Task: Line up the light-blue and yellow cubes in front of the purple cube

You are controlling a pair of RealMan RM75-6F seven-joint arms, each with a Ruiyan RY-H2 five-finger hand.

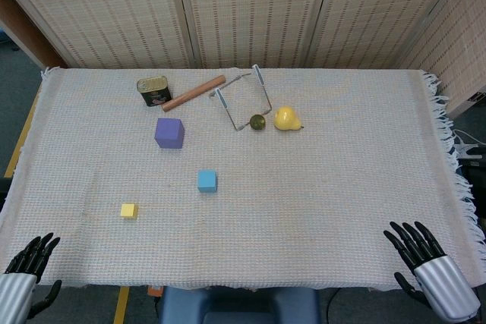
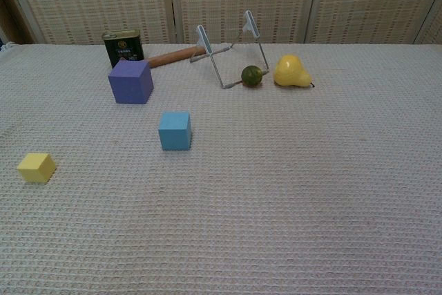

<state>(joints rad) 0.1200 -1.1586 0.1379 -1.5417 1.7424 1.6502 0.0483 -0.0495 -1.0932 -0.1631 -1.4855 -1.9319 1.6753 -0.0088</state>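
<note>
The purple cube (image 1: pixel 169 132) (image 2: pixel 130 81) sits left of centre on the cloth. Nearer me and a little to its right lies the light-blue cube (image 1: pixel 206 180) (image 2: pixel 175 130). The small yellow cube (image 1: pixel 129 210) (image 2: pixel 36 167) lies further left and closer to the front edge. My left hand (image 1: pixel 29 263) hovers at the front left corner with fingers spread, holding nothing. My right hand (image 1: pixel 421 256) sits at the front right corner, fingers spread and empty. Neither hand shows in the chest view.
Behind the purple cube stand a dark tin can (image 1: pixel 154 91) and a wooden rod (image 1: pixel 194 93). A wire stand (image 1: pixel 244 98), a small green ball (image 1: pixel 258 121) and a yellow pear (image 1: pixel 287 118) lie at back centre. A woven cloth (image 1: pixel 319 187) covers the table.
</note>
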